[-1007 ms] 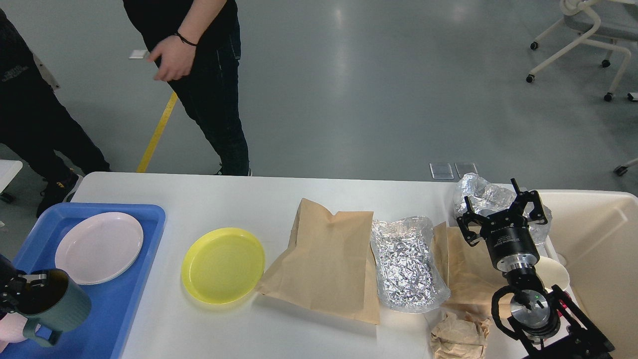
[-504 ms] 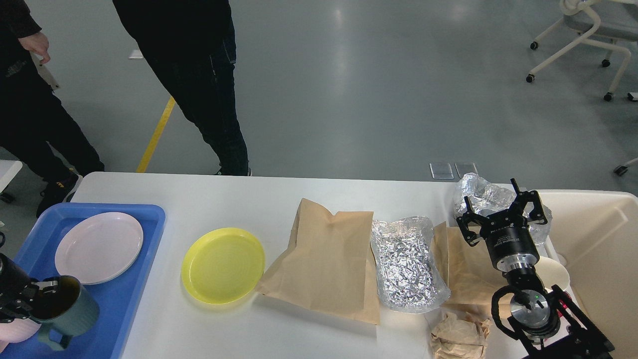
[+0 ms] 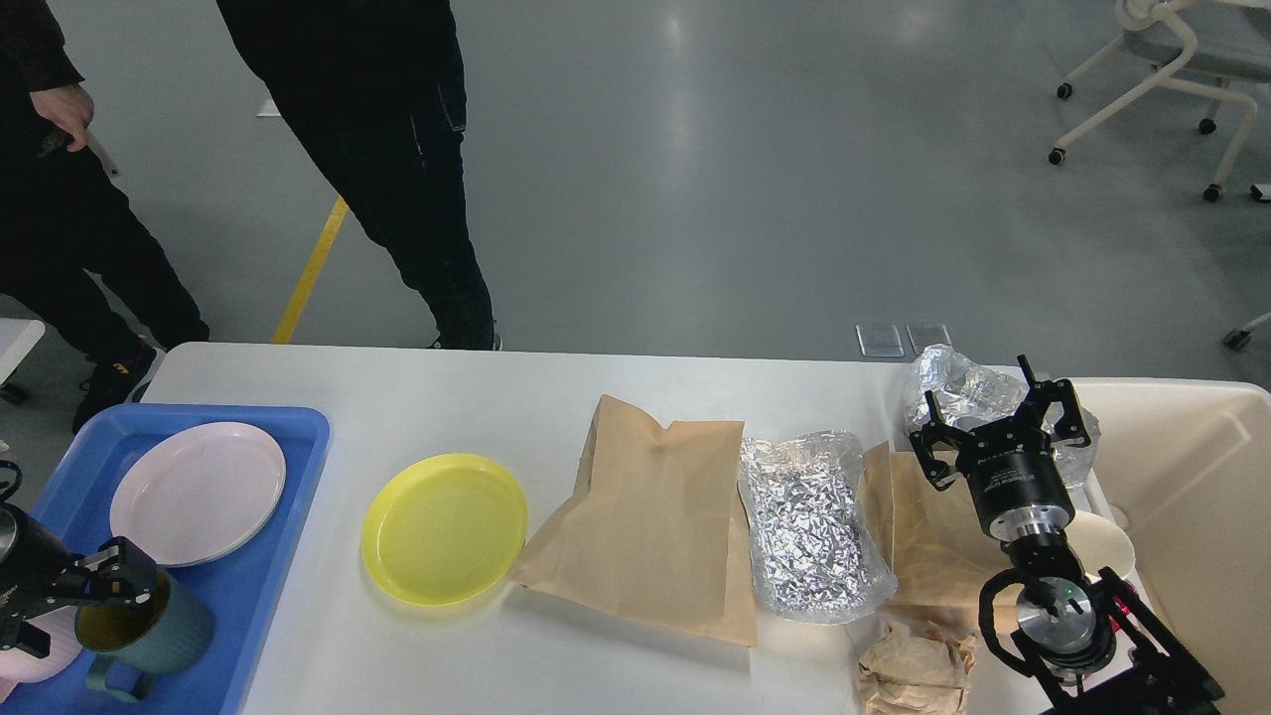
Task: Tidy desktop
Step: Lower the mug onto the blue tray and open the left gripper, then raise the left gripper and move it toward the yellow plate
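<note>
The white desktop point(image 3: 417, 397) spans the view. At the left edge, my left gripper point(image 3: 99, 588) is shut on the rim of a dark green mug point(image 3: 154, 631), which stands upright over the near end of the blue tray point(image 3: 258, 566). A pink plate point(image 3: 197, 492) lies in that tray. A yellow plate point(image 3: 444, 526) sits on the desktop beside the tray. My right gripper point(image 3: 998, 425) stands open at the right, its fingers point(image 3: 928, 452) spread in front of a crumpled foil wad point(image 3: 958, 387), holding nothing.
A brown paper bag point(image 3: 645, 516), a clear plastic bag of crumpled foil, a second paper bag point(image 3: 928, 536) and a crumpled paper ball point(image 3: 914, 670) lie mid-right. A cream bin point(image 3: 1192, 497) stands at the right edge. Two people point(image 3: 397, 149) stand beyond the far edge.
My left gripper has moved right and down with the mug, which went from tilted to upright over the tray. The people behind shifted. The right arm has not moved.
</note>
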